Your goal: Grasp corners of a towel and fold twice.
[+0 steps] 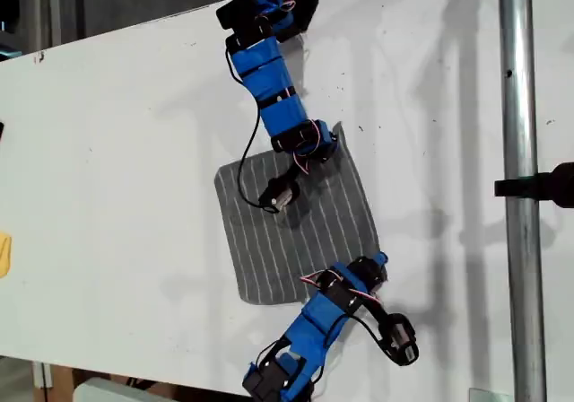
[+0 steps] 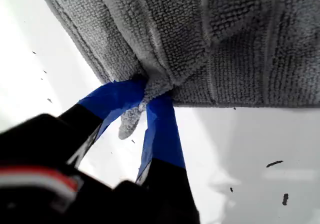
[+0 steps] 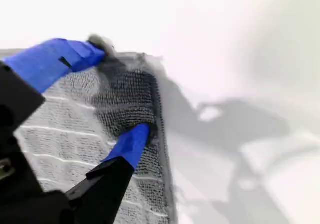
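Towel [image 1: 296,227], dark grey with thin white stripes, lies spread on the white tabletop [image 1: 117,151] between two blue arms. My first tool [image 2: 147,96] has its blue-taped fingers [image 2: 162,129] pressed together on a bunched corner [image 2: 132,119] of the cloth. My second tool [image 3: 117,91] is part-spread, its fingers [image 3: 131,144] straddling another corner [image 3: 127,101], pressing into the pile.

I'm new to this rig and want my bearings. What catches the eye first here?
The grey striped towel lying flat mid-table, with a blue arm reaching in from the exterior view's top and another from its bottom. My first pincer is pinched shut on a towel corner; my second pincer straddles another corner.
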Motion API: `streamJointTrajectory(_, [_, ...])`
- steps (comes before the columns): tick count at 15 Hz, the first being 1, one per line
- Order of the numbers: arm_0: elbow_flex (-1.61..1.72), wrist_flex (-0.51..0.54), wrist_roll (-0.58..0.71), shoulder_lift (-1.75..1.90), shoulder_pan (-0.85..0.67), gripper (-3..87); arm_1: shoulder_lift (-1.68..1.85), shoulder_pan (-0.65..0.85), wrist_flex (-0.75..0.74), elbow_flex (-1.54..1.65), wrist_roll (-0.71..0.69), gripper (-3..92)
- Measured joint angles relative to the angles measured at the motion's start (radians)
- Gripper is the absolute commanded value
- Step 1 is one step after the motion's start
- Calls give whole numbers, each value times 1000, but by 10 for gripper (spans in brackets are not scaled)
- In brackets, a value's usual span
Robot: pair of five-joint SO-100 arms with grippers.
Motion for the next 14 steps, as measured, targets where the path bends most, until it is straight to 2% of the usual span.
streamJointTrajectory(2, [0,-44,-5,-5,0,-28,0,-2,0,0,0,-3])
streamJointTrajectory(6, [-14,-37,31,0,0,-28,-3,-15,8,-26,6,-3])
streamJointTrajectory(10, [-209,110,112,12,0,-28,6,-89,48,-97,77,-3])
streamJointTrajectory(14, [-238,155,86,170,0,-28,95,-241,149,-227,163,-3])
